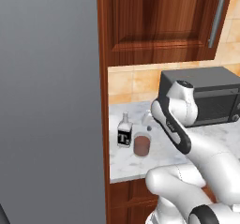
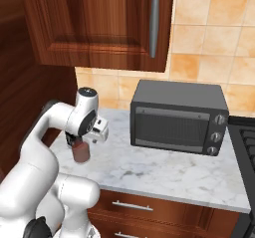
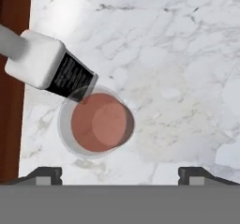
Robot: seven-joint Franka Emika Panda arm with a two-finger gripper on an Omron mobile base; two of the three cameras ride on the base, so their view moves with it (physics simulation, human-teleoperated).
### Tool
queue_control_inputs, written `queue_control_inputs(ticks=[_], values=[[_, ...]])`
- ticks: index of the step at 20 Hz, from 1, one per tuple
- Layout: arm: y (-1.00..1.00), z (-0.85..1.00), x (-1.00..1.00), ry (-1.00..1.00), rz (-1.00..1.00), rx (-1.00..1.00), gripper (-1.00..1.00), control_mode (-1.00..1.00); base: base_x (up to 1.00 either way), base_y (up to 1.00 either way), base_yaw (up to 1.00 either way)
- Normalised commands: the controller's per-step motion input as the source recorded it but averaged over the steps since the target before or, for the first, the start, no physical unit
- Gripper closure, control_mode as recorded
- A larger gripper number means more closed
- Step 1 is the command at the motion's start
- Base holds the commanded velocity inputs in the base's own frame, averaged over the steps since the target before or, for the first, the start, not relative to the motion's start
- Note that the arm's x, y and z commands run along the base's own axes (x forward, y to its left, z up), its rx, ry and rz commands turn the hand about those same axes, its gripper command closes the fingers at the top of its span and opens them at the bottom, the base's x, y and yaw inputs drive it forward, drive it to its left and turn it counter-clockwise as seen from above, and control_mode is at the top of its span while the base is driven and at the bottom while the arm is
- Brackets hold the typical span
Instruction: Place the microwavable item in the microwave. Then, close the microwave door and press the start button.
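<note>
Gripper [image 3: 119,174]: fingers spread wide, empty, hanging over the counter. Glass tumbler [image 3: 99,123] of reddish-brown liquid: upright on the marble counter [image 2: 164,170], near its left edge, just beside the black-labelled bottle [image 1: 124,131]. Dark countertop oven [image 2: 178,116]: against the tiled wall, well apart; bare marble between.

White marble counter [image 2: 164,170] under dark wood cabinets [image 2: 94,23] — tan tiled wall [image 2: 209,28] behind, grey panel [image 1: 47,101] beside.
</note>
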Motion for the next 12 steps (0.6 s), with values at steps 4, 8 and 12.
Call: queue_control_inputs(ticks=[4,8,12], values=[[-0.08,-0.08,0.02,0.16,-0.08,-0.02,-1.00,-1.00,0.00,0.00,0.00],[0.00,-0.32,0.11,0.20,-0.04,-0.03,-1.00,-1.00,0.00,0.00,0.00],[0.00,-0.31,0.23,0.16,-0.03,0.00,-1.00,-1.00,0.00,0.00,0.00]])
